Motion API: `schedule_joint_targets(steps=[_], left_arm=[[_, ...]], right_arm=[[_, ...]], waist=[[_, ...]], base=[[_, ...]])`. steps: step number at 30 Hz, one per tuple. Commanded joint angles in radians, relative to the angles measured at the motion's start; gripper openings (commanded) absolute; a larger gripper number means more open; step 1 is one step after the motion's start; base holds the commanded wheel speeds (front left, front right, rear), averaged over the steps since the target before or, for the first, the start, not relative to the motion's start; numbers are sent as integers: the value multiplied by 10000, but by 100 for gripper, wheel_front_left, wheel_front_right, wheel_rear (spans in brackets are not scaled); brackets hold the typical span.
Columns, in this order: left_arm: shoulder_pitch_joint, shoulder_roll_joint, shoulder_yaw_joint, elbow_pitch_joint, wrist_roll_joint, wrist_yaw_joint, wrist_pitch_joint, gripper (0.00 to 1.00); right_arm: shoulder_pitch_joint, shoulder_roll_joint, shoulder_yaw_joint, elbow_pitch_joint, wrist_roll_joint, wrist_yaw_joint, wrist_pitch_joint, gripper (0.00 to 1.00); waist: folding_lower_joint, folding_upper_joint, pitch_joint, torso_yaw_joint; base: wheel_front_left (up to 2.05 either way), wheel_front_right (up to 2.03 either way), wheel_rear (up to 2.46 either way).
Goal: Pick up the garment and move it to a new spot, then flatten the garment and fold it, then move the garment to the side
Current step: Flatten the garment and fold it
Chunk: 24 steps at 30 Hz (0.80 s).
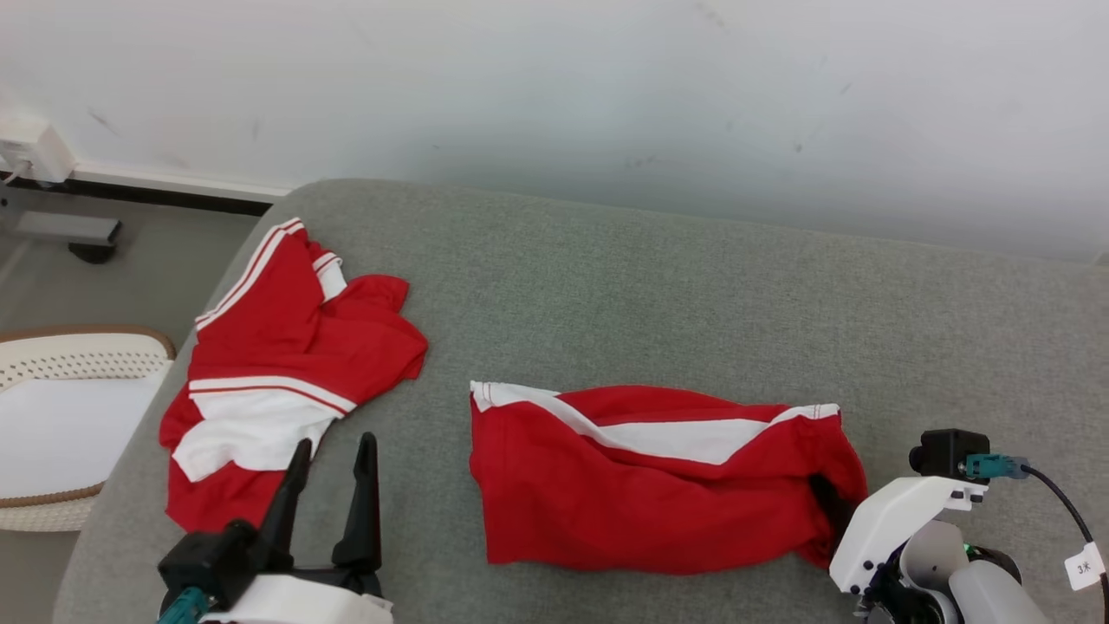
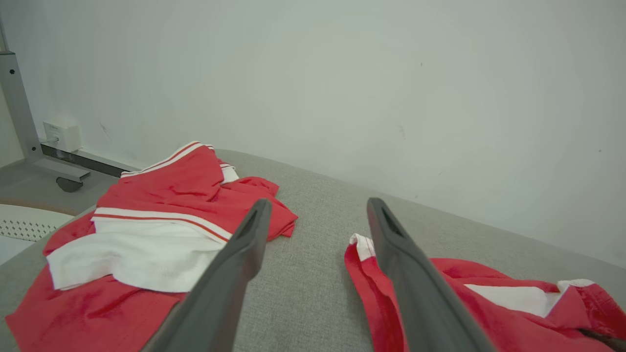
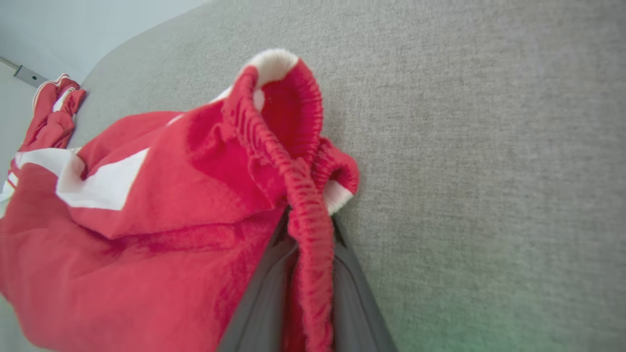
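Garment (image 1: 641, 485), red with white stripe, lies centre of the couch (image 1: 650, 286). Left to right: white basket (image 1: 78, 360) beside it, another red-white piece (image 1: 286, 347) near its left edge, left gripper (image 1: 336, 442) wide open just beside that piece, right gripper (image 3: 309, 230) clamped on the garment's elastic waistband (image 3: 303, 195).

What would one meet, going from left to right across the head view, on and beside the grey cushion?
white basket → crumpled red and white garment → red shorts
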Motion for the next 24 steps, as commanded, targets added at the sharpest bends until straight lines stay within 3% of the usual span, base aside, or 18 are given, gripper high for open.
schedule_joint_targets(steps=[1, 8, 15, 24], left_arm=[[41, 28, 29, 9, 143, -25, -2, 100], [76, 27, 23, 33, 30, -44, -2, 100], [-29, 27, -147, 116, -93, -57, -2, 100], [15, 28, -401, 376, -242, -66, -2, 100]], right_arm=[[-35, 12, -36, -195, 256, 5, 124, 0], [-93, -1233, -365, -1176, 572, 2, 717, 0], [-262, -2495, -913, -2311, 1192, 3, 2750, 0], [-227, -1846, -1345, -3942, 3252, 3, 5722, 0]], waist=[[0, 0, -53, -131], [0, 0, -24, -533], [0, 0, 3, -801], [0, 0, -184, -549]], base=[[0, 0, 0], [0, 0, 0], [0, 0, 0], [0, 0, 0]])
